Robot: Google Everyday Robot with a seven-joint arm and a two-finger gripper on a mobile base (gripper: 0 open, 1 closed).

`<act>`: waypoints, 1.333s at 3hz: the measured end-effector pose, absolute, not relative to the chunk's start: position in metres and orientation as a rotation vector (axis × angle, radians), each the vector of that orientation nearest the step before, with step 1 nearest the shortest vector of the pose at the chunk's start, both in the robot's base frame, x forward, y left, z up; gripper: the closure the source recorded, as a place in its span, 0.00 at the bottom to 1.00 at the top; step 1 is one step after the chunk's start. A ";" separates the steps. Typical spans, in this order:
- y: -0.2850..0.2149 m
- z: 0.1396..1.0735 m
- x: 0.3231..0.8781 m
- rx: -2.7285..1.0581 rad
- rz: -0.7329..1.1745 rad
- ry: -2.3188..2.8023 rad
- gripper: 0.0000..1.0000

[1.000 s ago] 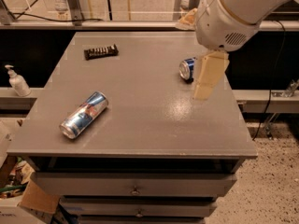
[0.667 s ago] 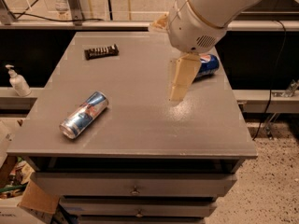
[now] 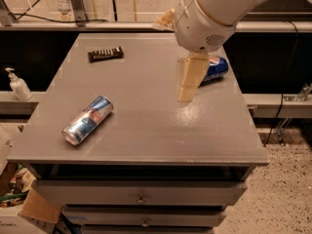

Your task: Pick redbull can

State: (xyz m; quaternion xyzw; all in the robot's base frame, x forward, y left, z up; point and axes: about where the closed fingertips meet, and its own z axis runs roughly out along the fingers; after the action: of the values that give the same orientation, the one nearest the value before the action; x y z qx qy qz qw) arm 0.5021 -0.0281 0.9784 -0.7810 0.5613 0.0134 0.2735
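Note the redbull can (image 3: 87, 120) lying on its side at the front left of the table (image 3: 146, 140), well apart from the gripper (image 3: 187, 89) hanging near the Pepsi can (image 3: 217, 68); cannot tell if clenched or released.

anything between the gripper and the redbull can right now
Nothing visible. The gripper hangs right of middle, the redbull can lies on its side front-left, and only bare table separates them. The Pepsi can lies beyond the gripper.
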 end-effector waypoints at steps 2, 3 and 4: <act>0.030 0.943 0.510 -2.332 -0.073 1.211 0.00; 0.059 0.916 0.512 -2.444 -0.100 1.080 0.00; 0.087 0.891 0.514 -2.525 -0.128 0.965 0.00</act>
State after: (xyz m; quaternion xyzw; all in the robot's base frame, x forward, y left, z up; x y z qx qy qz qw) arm 0.5140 0.0872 0.8912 -0.9111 0.3480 -0.0462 0.2160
